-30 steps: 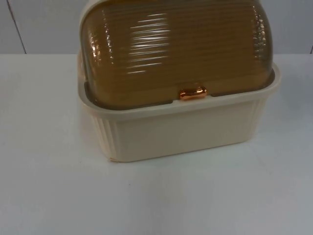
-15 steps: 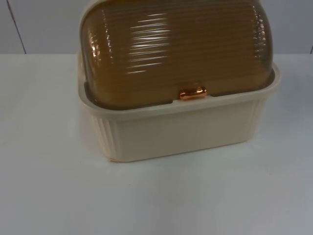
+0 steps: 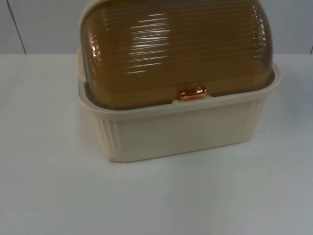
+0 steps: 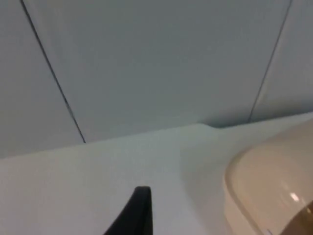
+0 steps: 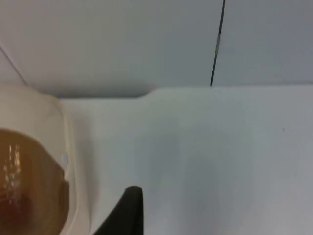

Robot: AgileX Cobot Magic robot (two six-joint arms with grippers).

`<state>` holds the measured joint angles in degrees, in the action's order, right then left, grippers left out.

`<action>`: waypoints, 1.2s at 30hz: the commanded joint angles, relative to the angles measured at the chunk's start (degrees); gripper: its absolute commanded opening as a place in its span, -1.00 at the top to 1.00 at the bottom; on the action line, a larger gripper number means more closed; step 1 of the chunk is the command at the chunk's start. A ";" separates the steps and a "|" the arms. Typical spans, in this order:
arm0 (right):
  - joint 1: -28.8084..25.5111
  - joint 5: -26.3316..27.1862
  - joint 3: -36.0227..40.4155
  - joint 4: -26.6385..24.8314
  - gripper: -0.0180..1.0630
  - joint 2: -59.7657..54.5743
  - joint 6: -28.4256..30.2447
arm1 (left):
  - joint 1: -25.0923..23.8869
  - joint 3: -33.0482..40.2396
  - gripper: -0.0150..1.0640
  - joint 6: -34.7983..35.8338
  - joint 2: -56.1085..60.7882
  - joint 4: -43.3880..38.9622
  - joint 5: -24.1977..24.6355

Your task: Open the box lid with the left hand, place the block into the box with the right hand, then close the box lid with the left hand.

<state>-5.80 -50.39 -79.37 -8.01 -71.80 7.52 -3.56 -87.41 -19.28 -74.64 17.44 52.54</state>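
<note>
Cream box (image 4: 264,196) beside grey partition wall (image 4: 156,63)

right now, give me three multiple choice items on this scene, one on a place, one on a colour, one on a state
1. Where does the box stand?
A. on the white table, near the grey wall
B. on the floor
C. on a shelf on the wall

2. What colour is the lid?
A. clear blue
B. see-through brown
C. solid black

3. How is the lid?
A. taken off and lying beside the box
B. rolled fully open
C. shut, its copper handle down at the front rim

Answers:
1 A, the table runs all around the box's foot and the wall rises just behind it.
2 B, the ribbed dome is amber brown over the cream base.
3 C, the dome covers the whole opening.
</note>
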 commanded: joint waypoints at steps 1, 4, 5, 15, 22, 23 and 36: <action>-0.23 -1.85 0.11 0.15 -0.96 1.38 -0.69 | 0.13 -0.08 -0.97 0.53 0.65 -0.87 3.44; -0.23 -2.59 1.39 1.34 -0.96 3.02 -2.69 | 0.13 1.12 -0.97 2.63 1.61 -1.69 4.08; -0.23 -2.96 2.34 2.58 -0.96 4.02 -3.77 | 0.13 2.55 -0.97 3.66 2.54 -2.26 3.22; -0.23 -5.43 19.27 13.90 -0.96 26.13 -12.06 | 0.13 20.28 -0.97 9.73 20.60 -7.47 -4.63; -0.13 -7.26 23.31 14.95 -0.96 44.33 -11.58 | 0.13 22.49 -0.97 7.37 35.86 -7.48 0.09; -0.13 -6.98 23.31 14.74 -0.96 47.08 -11.58 | 0.13 22.49 -0.97 7.37 38.75 -7.48 0.22; 3.16 -12.89 22.94 11.95 -0.96 64.55 -9.45 | 0.25 22.49 -0.97 7.37 61.97 -5.85 2.95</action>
<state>-2.86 -62.11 -56.33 4.10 -8.20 -2.56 -3.56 -65.04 -11.70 -13.52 10.81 54.79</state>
